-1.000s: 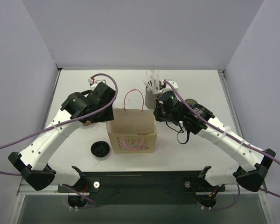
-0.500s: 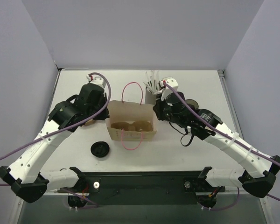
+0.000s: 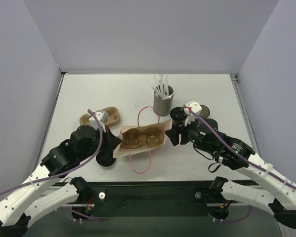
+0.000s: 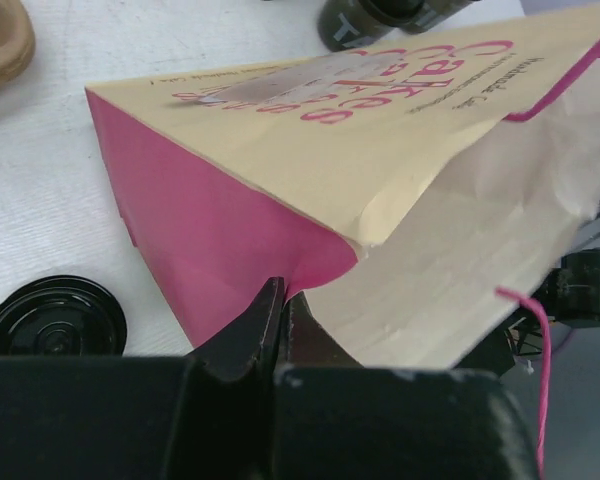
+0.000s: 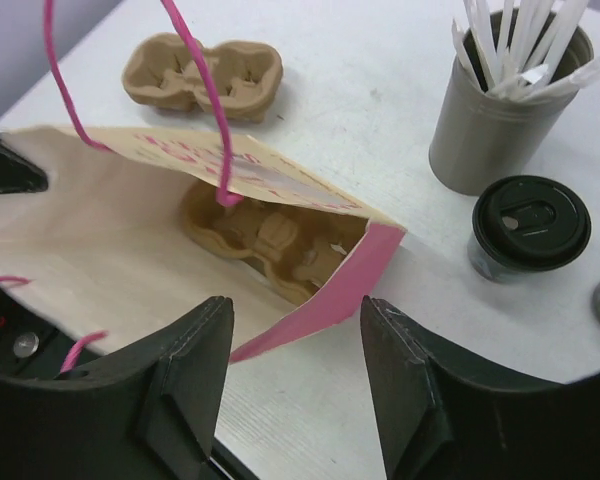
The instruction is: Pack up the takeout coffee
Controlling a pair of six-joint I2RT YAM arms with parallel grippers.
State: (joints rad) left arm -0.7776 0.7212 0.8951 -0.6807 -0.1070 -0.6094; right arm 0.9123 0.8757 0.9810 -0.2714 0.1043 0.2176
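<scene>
The left gripper [image 4: 283, 292] has its jaws clenched on the paper edge of the kraft-brown paper bag with pink side panels and pink cord handles [image 4: 360, 150], pinching it where the pink side meets the mouth. Just to the left of that grip, a loose flat round black plastic lid [image 4: 52, 316] lies on the white table [image 5: 380, 100], close beside the bag's pink side. Farther back on the left, an empty tan moulded-pulp two-cup carrier [image 5: 202, 75] rests on the table, apart from the bag. The bag is standing upright in the middle with its mouth open, and a second tan pulp cup carrier [image 5: 265, 240] sits inside it. Behind and to the right of the bag stands an upright grey cylindrical holder [image 5: 485, 130] filled with white straws [image 5: 510, 40]. The takeout coffee, a short dark cup with a round black lid on it [image 5: 530, 225], stands upright on the table just beside that holder, outside the bag and to the right of its mouth. The right gripper [image 5: 295, 330] hovers at the bag's open right corner with its jaws released and spread apart, holding nothing.
</scene>
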